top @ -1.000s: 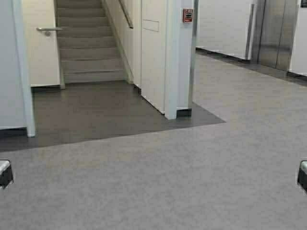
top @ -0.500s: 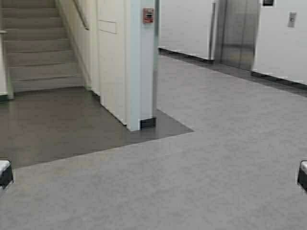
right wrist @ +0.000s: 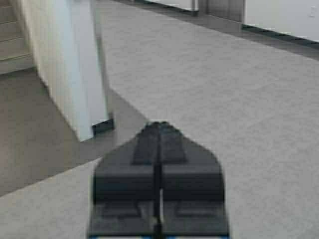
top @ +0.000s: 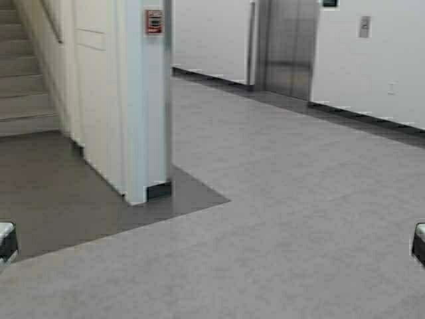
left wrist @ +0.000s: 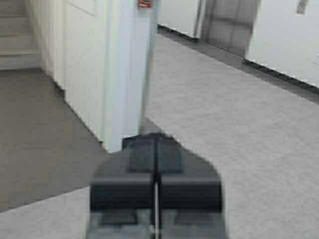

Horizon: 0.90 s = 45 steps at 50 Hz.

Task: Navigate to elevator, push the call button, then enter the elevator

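— What can you actually make out from where you stand?

— Not everything. The elevator (top: 289, 46) sits at the upper right of the frame in the high view, far across the grey floor (top: 299, 219). Its brushed steel doors are shut, and the top of them is cut off by the frame edge. On the white wall just right of it there's a small call panel (top: 364, 26), too small to read. Just right of the doors, a dark sign (top: 330, 3) is clipped by the top edge.

— And on the left?

— A white pillar (top: 149, 100) with a red fire alarm (top: 154, 21) near its top; the lettering is blurred. Behind it, the staircase (top: 23, 73) is half hidden, only a few steps showing at the upper left. The darker floor patch (top: 60, 193) runs out of frame to the left.

— The arms?

— Barely there in the high view, just a sliver at each lower edge. The wrist views show more. The left gripper (left wrist: 155, 149) is held low and level, pointing forward toward the foot of the pillar, its fingers pressed together with only a thin seam between them. The right gripper (right wrist: 159, 137) sits the same way, fingers closed tight on nothing, aimed over the open floor. The elevator shows at the top of both wrist views, well apart from either gripper.
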Motion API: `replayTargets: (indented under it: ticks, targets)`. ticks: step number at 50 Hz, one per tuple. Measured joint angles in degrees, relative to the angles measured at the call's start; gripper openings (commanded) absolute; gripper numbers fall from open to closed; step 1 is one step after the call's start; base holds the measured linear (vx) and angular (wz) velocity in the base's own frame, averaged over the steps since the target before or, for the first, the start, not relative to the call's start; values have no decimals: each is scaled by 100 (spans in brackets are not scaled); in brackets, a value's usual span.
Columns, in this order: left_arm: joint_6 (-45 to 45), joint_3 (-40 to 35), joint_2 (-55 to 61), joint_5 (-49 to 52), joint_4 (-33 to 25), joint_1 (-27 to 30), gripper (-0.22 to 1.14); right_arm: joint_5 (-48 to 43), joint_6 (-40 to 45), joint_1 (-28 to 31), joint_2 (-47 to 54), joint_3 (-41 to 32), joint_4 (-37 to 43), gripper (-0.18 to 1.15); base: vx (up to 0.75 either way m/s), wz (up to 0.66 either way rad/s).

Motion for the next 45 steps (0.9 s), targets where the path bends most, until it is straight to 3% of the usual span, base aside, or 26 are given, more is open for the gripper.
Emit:
replayTargets:
  ticks: [22,45]
  targets:
    - [35,0,26,0,0,0,2,0,0,9,62,0,0,5,75,-40]
    - [35,53,-88,-9,9,0,2,0,0,0,79,-18,0,5,79,-21]
